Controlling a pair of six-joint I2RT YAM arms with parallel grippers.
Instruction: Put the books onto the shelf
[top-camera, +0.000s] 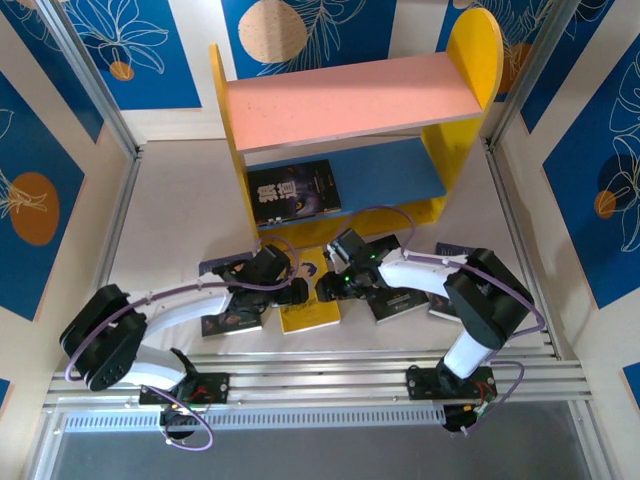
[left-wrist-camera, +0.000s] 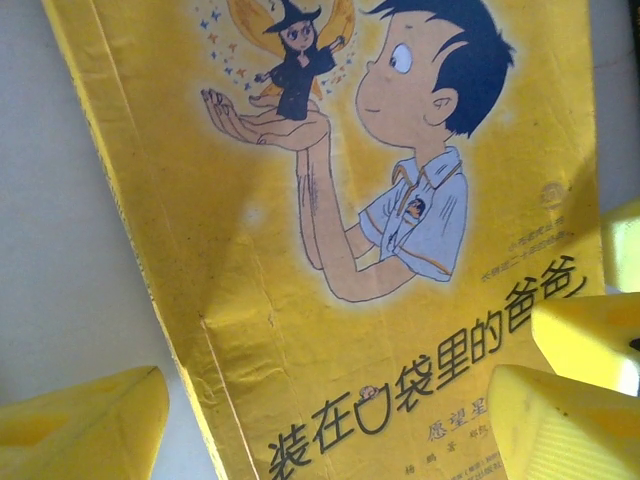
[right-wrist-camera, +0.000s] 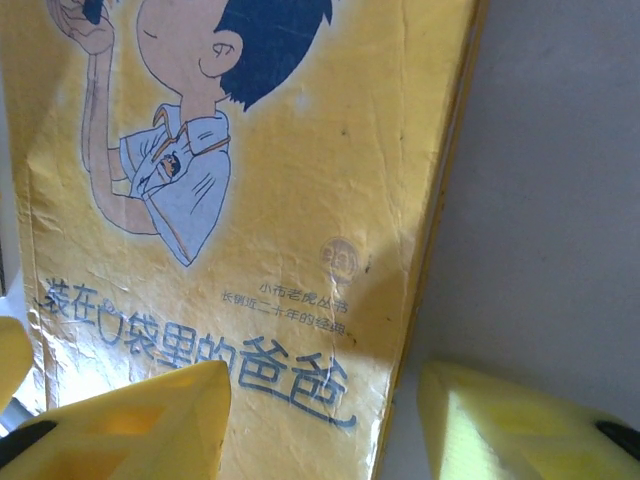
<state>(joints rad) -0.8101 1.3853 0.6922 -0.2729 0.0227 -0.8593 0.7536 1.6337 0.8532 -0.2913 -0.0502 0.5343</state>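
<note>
Yellow book lies on counter before the shelf
Left gripper spread astride its left edge, right gripper spread astride its right edge.

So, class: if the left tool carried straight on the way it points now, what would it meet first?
Most likely the yellow book, lying flat right ahead of the open left tool; one finger sits over bare table instead. Depth is unclear.
</note>
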